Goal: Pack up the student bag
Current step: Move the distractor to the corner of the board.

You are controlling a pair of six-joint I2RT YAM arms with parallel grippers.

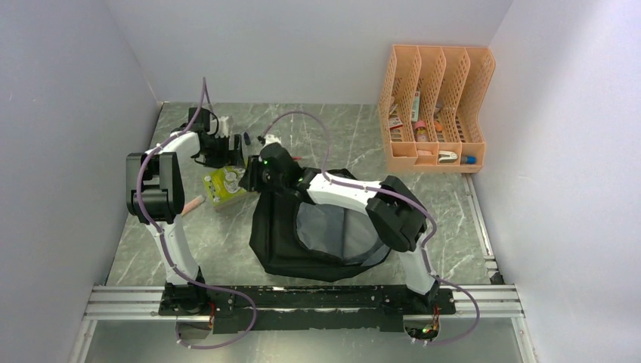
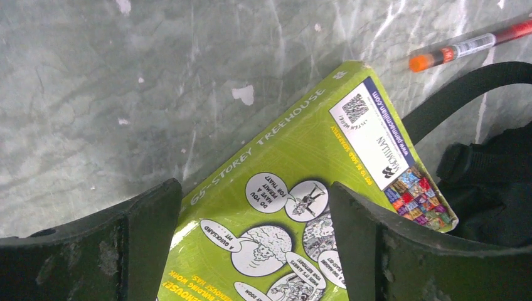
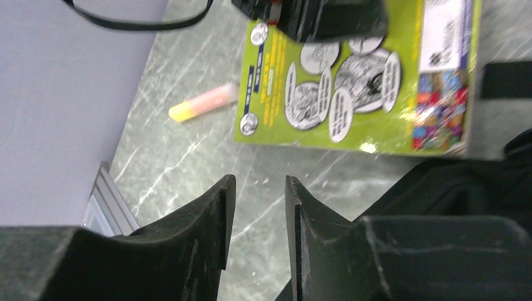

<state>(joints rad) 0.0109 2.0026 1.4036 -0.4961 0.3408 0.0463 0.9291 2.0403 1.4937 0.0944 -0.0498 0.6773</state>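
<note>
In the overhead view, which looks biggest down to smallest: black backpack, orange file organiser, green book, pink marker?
1. black backpack
2. orange file organiser, not far behind
3. green book
4. pink marker

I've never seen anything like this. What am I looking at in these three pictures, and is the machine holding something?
Two robot arms stand at the near edge of a table. One picture looks down from above; the others come from a camera on each wrist, with that hand's dark fingers at the bottom. On the table: an open black student bag, a green book, a pink highlighter, a pen, an orange file organiser. The left hand is open over the book; the right hand is open and empty. Nothing looks gripped.
</note>
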